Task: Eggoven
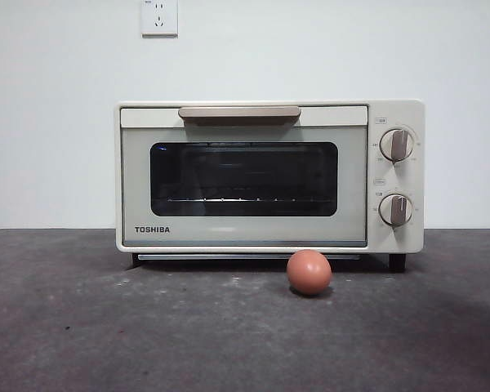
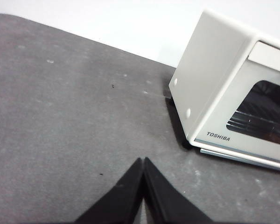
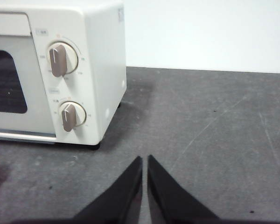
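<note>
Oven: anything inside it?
Through the oven's dark window, only a wire rack shows, with nothing visible on it. Door shut; the corners beyond the glass are hidden. The egg sits outside on the table.

Bare lab bench, grey tabletop (image 1: 82,327), white wall (image 1: 49,122)

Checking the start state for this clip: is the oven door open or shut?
Shut. The toaster oven door sits flush with its front, handle up at the top edge; the egg lies outside on the table.
</note>
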Motion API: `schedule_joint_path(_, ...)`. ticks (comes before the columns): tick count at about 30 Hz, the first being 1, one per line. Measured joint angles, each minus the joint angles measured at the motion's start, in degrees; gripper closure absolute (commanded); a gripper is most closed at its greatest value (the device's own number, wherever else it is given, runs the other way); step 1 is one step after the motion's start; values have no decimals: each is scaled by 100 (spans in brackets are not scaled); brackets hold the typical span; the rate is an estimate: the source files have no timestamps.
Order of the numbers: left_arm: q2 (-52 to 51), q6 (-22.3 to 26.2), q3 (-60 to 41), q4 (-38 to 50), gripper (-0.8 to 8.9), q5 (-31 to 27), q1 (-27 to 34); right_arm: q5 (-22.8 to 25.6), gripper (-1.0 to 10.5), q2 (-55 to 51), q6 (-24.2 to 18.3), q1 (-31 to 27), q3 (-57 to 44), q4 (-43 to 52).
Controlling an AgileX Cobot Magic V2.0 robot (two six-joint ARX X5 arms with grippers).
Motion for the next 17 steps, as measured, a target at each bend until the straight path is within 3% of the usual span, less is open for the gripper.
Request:
schedule_joint_path(7, 0, -459, 2, -39, 808, 33, 0, -11, 944, 0, 549, 0, 0, 22)
schedule_joint_path(11, 2, -675, 13, -160, 808, 363, 0, -72, 944, 0, 1029, 0, 2, 42)
schedule_joint_path(17, 55, -776, 494, -1071, 808, 614, 0, -297, 944, 11, 1784, 0, 435, -164)
